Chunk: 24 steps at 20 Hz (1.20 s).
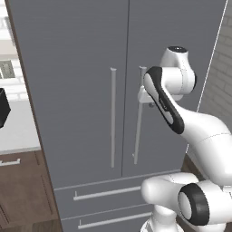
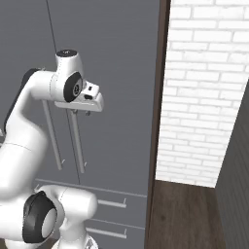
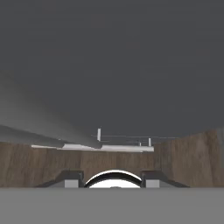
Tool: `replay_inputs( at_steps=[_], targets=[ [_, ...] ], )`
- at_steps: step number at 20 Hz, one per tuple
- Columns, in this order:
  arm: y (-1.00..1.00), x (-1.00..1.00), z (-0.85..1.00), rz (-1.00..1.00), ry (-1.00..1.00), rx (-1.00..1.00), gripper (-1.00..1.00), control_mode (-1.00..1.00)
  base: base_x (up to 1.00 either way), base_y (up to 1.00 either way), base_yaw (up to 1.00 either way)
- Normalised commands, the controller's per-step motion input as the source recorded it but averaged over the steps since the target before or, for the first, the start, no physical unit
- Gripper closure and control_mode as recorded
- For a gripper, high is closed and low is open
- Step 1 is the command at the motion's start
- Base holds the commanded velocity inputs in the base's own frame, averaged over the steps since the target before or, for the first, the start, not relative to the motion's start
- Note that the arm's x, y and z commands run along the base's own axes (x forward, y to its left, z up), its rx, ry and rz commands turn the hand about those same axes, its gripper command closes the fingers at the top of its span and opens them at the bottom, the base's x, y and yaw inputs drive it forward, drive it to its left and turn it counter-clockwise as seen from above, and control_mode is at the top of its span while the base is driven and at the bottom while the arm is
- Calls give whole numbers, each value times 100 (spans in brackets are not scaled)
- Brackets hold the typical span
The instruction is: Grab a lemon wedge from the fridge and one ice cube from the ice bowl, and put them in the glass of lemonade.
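We are working on the first step, opening the fridge (image 1: 81,90), both doors shut. Our claw (image 1: 144,97) is sitting at the right door's handle (image 1: 138,115); whether it is clenching it, we cannot tell. Next we need a firm grasp, then an outward pull.

No text, label, brand, number or sign can be read anywhere. The grey fridge (image 1: 81,90) doors are plain, the white brick wall (image 2: 204,87) to the right carries no writing, and the robot arm's (image 1: 199,131) white casing shows no marking.
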Motion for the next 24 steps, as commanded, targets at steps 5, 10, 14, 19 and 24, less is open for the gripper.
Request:
replay_inputs(
  at_steps=[5,10,14,19,24],
  targets=[
    [-2,-39,-13,0,0,0,-100,-100,0,0,0],
    [0,-45,-29,0,0,0,-100,-100,0,0,0],
    [0,-6,-17,0,-1,0,-100,-100,0,0,0],
    [0,-13,-7,0,-1,0,-100,-100,0,0,0],
    [0,-56,-10,2,0,0,-100,-100,0,0,0]
  ],
)
